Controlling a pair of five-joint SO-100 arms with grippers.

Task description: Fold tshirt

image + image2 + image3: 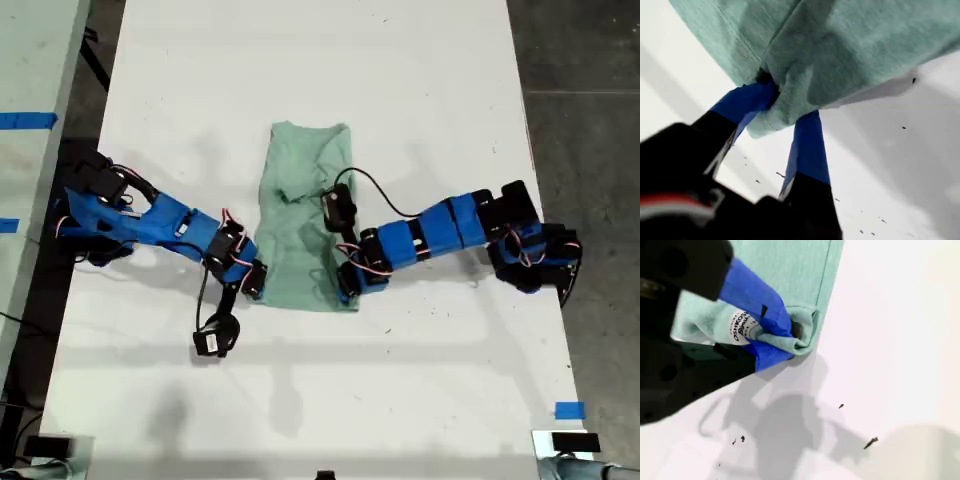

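tshirt (300, 215) on table (420, 80), an arm at each side in exterior view

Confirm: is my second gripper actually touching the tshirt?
Touching. The second wrist view shows my second gripper pinching a bunched corner of the tshirt, with cloth wrapped between its blue fingers.

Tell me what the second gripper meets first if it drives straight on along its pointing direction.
The tshirt: my second gripper is shut on a bunched corner of it. Past that fold only the bare white table shows, so the table would probably come next, though depth is unclear from the second wrist view.
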